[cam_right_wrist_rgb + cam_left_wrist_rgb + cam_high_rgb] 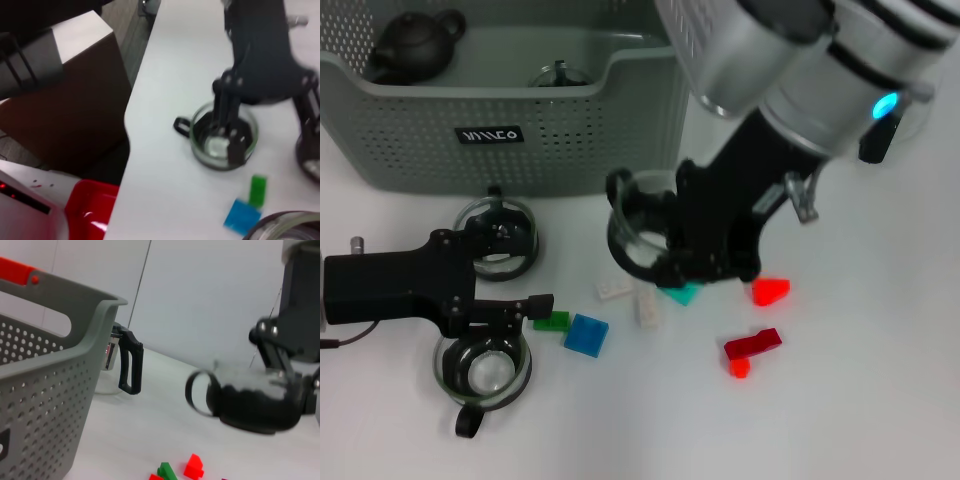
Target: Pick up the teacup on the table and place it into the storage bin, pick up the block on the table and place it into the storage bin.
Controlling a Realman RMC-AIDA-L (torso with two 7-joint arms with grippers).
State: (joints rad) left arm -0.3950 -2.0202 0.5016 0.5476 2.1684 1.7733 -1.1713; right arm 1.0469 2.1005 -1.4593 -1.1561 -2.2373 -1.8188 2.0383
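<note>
At centre frame the right gripper (655,245) pinches one glass teacup (638,225) just below the storage bin (570,135), which fills the upper left. Two more teacups (483,368) sit lower left, the left gripper (515,275) spread between them. Several blocks (586,334) lie scattered.

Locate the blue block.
In the head view the blue block lies on the table left of centre, beside the green block, just right of the left gripper.
</note>
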